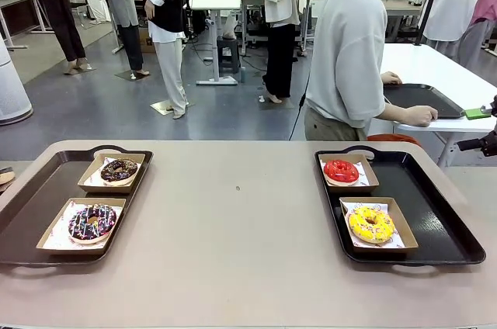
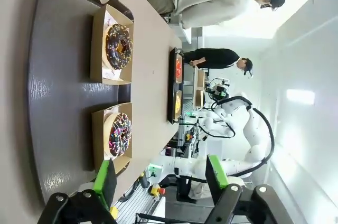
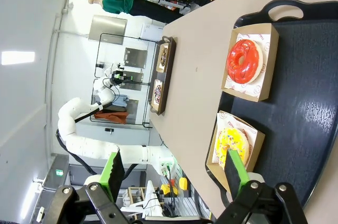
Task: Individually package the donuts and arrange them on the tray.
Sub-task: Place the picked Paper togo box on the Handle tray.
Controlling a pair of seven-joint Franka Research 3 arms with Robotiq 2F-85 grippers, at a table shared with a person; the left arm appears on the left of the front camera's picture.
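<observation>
Front view: beige desk (image 1: pixel 241 220) in an open workroom; black trays at its left (image 1: pixel 31 205) and right (image 1: pixel 443 212) edges, each holding two boxed donuts (image 1: pixel 371 224). Left wrist view: left claw (image 2: pixel 161 182) spread, empty. Right wrist view: right claw (image 3: pixel 174 168) spread, empty

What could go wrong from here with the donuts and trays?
1. Each donut, like the yellow donut, lies in an open cardboard box; a gripper coming down might dent the glaze or tip the shallow box.
2. The right tray has both boxes crowded to its left side, so a reach for the red donut may nudge its neighbour.
3. The left gripper hangs open off to the side of the left tray, well above the table.
</observation>
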